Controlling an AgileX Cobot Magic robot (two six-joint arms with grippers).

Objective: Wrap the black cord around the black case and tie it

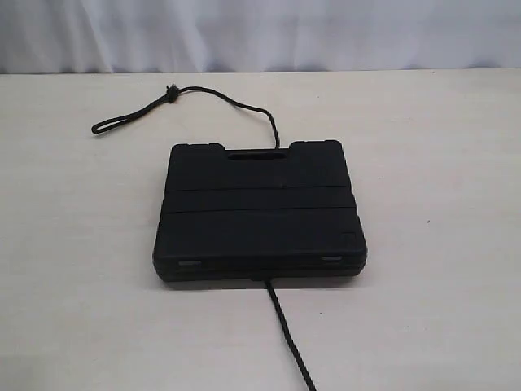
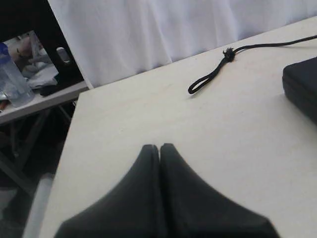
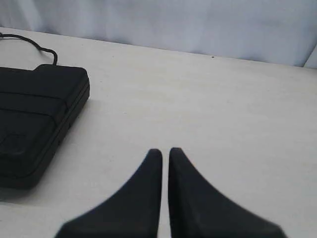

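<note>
Backdrop: white curtain (image 1: 260, 32) behind a pale desk (image 1: 440, 163).
Exterior, case: black case (image 1: 259, 212) flat at mid-desk, lid up.
Exterior, cord: black cord (image 1: 290, 338) passing under the case; looped end (image 1: 122, 122) toward the far-left corner, other run off the near edge.
Left wrist: left jaws pressed together, empty, over bare desk near the left edge, well apart from the loop.
Right wrist: right jaws all but closed, thin slit, empty, apart from the case, toward the right edge.
Risk: pulling one end alone likely to drag the cord out from under the case. Thin cord lying flat, easy to miss. Loose wrap prone to slipping off the corners.

exterior high, wrists low beside case (image 1: 259, 212)
</note>
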